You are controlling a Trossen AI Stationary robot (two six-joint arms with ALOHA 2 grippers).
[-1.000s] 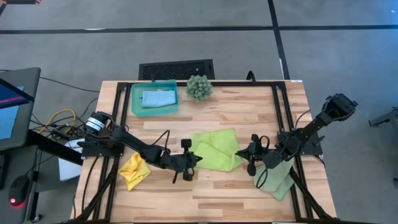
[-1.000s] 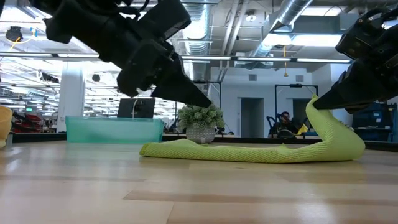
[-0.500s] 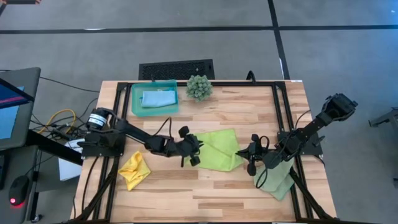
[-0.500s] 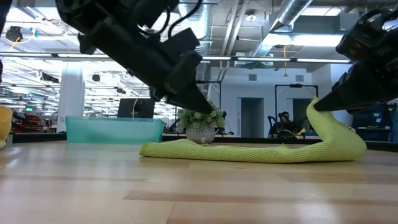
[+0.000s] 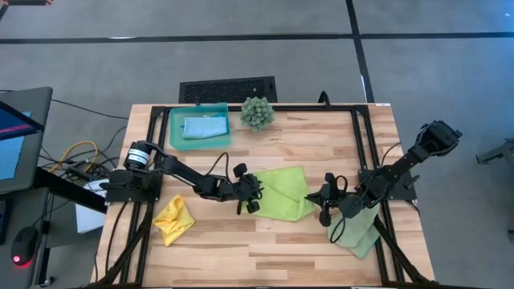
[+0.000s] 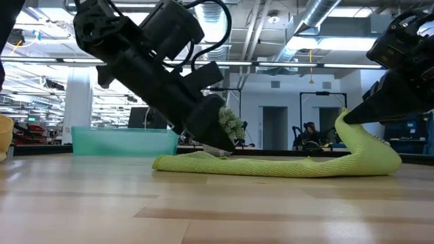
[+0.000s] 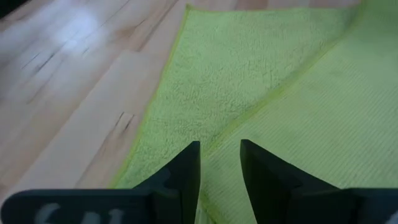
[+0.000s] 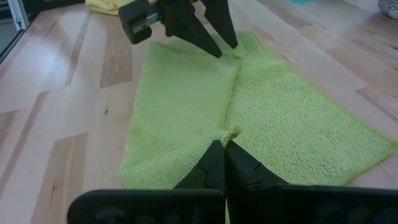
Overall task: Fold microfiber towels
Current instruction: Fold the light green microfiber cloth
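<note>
4 towels lie on the wooden desk (image 5: 321,148): the lime green towel (image 5: 283,193) near the middle, the yellow towel (image 5: 173,218) crumpled at the near left, the light blue towel (image 5: 204,127) inside the teal tray (image 5: 175,138) at the far left, and the pale sage towel (image 5: 358,233) at the near right, partly covered by the right arm. The left hand (image 5: 250,193) hangs over the lime towel's left edge; the left wrist view shows its 2 fingers (image 7: 181,177) parted with a gap and nothing between them, the tips just above a folded-over flap. The right hand (image 8: 224,158) is clenched on the lime towel's right corner, which the low view shows lifted into a hump off the desk while the rest lies flat. From above, that pinch is hard to make out under the dark arm. The low view hides most of the spiky plant (image 6: 230,122) behind the left arm, and only a sliver of the yellow towel shows at its left border; the high view shows the plant whole, at the far edge beside the tray.
</note>
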